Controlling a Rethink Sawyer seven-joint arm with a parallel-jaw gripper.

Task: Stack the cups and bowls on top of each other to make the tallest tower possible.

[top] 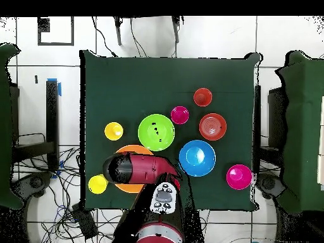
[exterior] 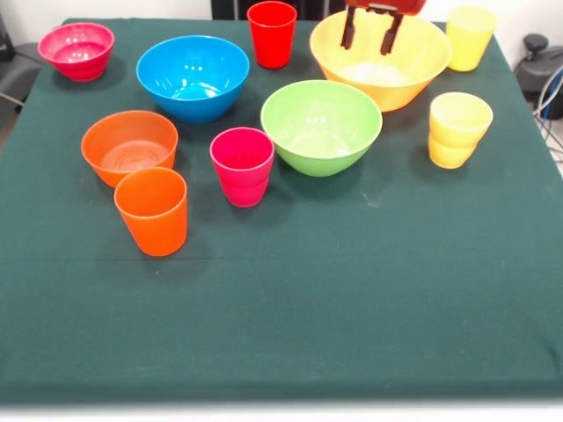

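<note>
Five bowls [exterior: 321,126] and five cups [exterior: 243,165] stand upright and unstacked, spread apart across the table's [exterior: 352,290] far half.

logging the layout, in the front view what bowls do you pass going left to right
pink bowl → orange bowl → blue bowl → green bowl → yellow bowl

The Sawyer arm [top: 147,169] is seen extended from its base at the overhead view's lower edge, with the red and black casing laid out over the table's near part and bent leftward at the wrist. In the front view, only the gripper [exterior: 370,33] is shown, hung down from the top edge. Its two dark fingers [exterior: 349,29] are held apart and pointed downward, with nothing caught between them.
</note>
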